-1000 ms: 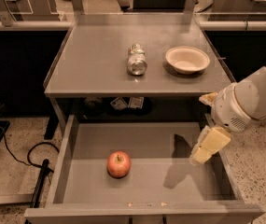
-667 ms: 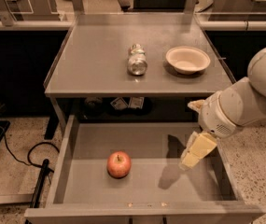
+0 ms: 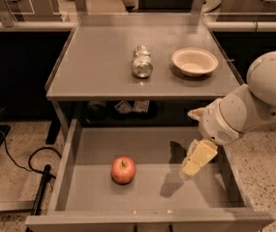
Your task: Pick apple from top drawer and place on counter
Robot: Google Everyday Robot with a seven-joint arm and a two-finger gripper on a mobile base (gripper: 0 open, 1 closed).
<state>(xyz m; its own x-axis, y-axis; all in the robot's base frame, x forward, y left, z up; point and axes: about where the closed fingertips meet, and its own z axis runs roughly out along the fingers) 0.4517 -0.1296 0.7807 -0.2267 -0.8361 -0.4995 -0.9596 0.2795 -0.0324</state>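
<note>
The red apple (image 3: 123, 170) with a short stem lies on the flat grey bottom of the open top drawer (image 3: 94, 144), left of centre. My gripper (image 3: 191, 164) with cream-coloured fingers hangs over the drawer's right part, pointing down, well to the right of the apple and apart from it. It holds nothing. The grey counter (image 3: 99, 62) lies above the drawer.
A silver can (image 3: 142, 62) lies on its side at the counter's middle. A shallow cream bowl (image 3: 194, 61) stands to its right. Small items sit on the shelf under the counter (image 3: 128, 106). A black cable (image 3: 36, 168) lies on the floor to the left.
My gripper and arm have moved left over the drawer, closer to the apple. The apple, can and bowl have not moved.
</note>
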